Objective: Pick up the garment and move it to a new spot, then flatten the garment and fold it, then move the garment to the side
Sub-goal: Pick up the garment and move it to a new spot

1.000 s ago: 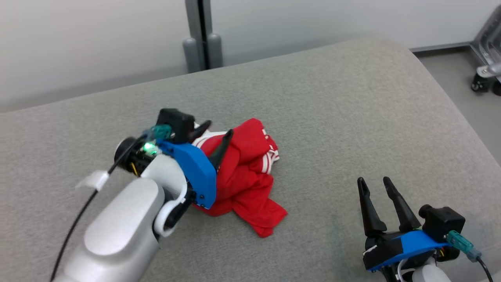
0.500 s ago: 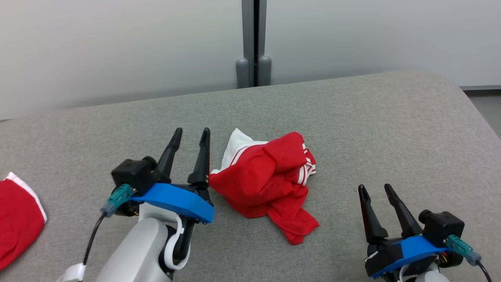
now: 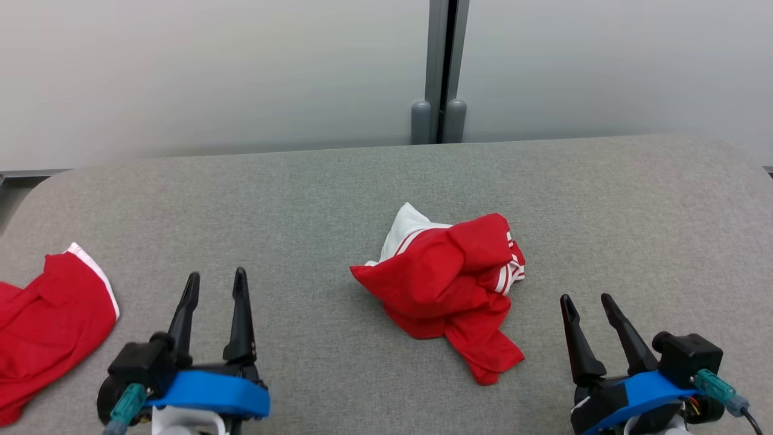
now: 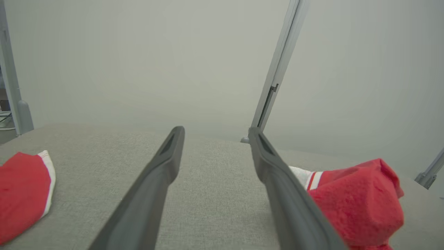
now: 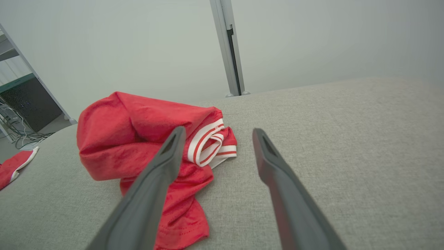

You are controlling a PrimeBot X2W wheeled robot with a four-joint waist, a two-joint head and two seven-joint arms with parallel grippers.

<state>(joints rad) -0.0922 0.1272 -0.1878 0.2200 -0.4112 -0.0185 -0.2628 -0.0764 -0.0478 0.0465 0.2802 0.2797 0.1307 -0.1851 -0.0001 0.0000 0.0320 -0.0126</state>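
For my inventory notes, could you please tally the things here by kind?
Red garments: 2, the crumpled garment at the centre, the second garment at the left edge.
End effectors: 2, the left end effector and the right end effector, both open.
Total: 4.

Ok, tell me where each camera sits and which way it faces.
Head view: on the head, looking forward and down at the grey surface; left gripper and right gripper at the bottom corners, both open.
Left wrist view: on the left wrist, looking along the left fingers toward the wall.
Right wrist view: on the right wrist, along the right fingers, across the crumpled red garment.
Shared: all three show that garment and the second red garment.
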